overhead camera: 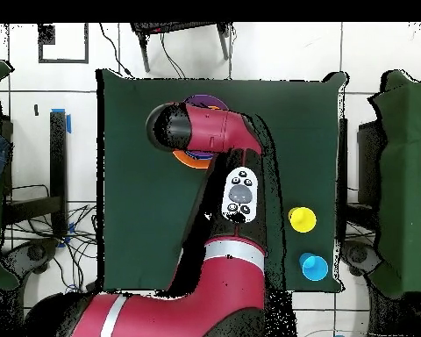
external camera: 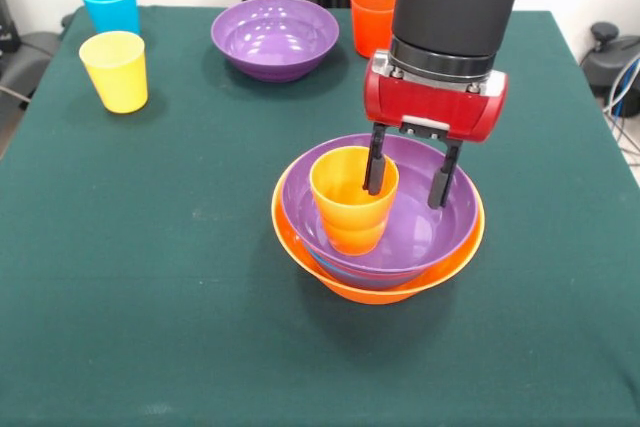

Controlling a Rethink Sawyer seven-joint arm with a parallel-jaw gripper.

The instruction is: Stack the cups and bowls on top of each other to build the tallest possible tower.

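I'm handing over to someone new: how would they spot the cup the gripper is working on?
Find the stack of bowls mid-table, a purple bowl nested in a large orange one. The orange cup stands tilted inside it, with one finger of the gripper inside its rim. The other cups stand loose on the cloth.

A robotics lab or test room. A red and black arm (overhead camera: 223,140) reaches over a surface (overhead camera: 135,175) draped in dark green cloth, standing on a pale tiled floor (overhead camera: 39,105). In the overhead view loose cables (overhead camera: 69,254) trail across the tiles at 8 o'clock, blue tape (overhead camera: 67,121) marks the floor at 9 o'clock, and more green-covered furniture (overhead camera: 398,175) stands at 3 o'clock. Bright plastic cups (external camera: 115,70) and bowls (external camera: 275,37) serve as test props.
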